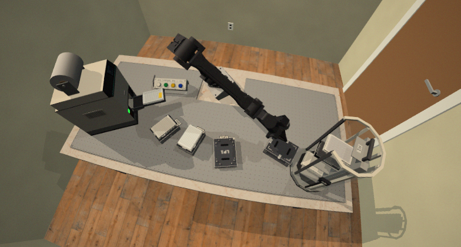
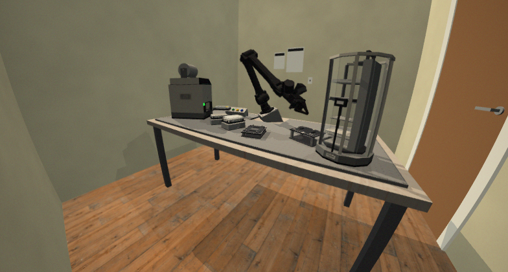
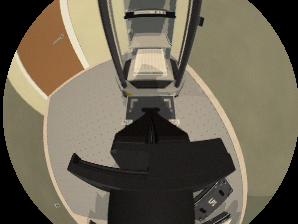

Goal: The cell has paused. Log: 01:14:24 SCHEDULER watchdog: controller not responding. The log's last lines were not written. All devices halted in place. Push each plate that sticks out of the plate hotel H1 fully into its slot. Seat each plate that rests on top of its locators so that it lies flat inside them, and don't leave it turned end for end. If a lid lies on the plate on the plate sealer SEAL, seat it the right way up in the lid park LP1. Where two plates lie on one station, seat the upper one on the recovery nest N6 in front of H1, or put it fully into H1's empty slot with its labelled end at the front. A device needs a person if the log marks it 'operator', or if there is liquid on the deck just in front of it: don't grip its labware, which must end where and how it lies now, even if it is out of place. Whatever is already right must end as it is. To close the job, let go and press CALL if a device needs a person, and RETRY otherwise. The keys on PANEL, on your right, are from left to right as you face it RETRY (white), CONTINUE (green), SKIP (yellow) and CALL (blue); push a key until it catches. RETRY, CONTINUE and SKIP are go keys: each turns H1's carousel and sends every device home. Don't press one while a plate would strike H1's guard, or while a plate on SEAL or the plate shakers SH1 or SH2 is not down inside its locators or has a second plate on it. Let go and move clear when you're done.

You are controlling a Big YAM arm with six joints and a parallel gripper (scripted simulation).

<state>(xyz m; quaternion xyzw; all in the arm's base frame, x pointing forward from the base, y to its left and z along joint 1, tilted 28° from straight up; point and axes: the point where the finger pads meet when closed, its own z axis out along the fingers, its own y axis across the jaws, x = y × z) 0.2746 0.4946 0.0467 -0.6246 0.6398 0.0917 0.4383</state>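
Observation:
My gripper [image 1: 280,137] [image 2: 304,110] [image 3: 151,112] is shut and empty. It hangs above the empty recovery nest N6 [image 1: 281,150] [image 2: 302,131] and points at the plate hotel H1 [image 1: 380,142] [image 2: 356,153] [image 3: 109,23]. In the wrist view a pale plate [image 3: 150,64] lies in a low slot straight ahead, its near end towards me. From above, a white plate [image 1: 337,146] shows in an upper slot and another [image 1: 308,160] lower down. The lid park LP1 [image 1: 224,152] [image 2: 252,131] is bare. A plate with a yellow label [image 1: 153,96] lies on the tray of the sealer SEAL [image 1: 93,102] [image 2: 188,101].
Two shaker stations carry plates: a greyish one [image 1: 164,126] and a white one [image 1: 191,137] that stands taller. The key panel [image 1: 170,83] [image 2: 237,111] is behind them, near the sealer. The arm's base [image 1: 213,90] stands at the back of the table.

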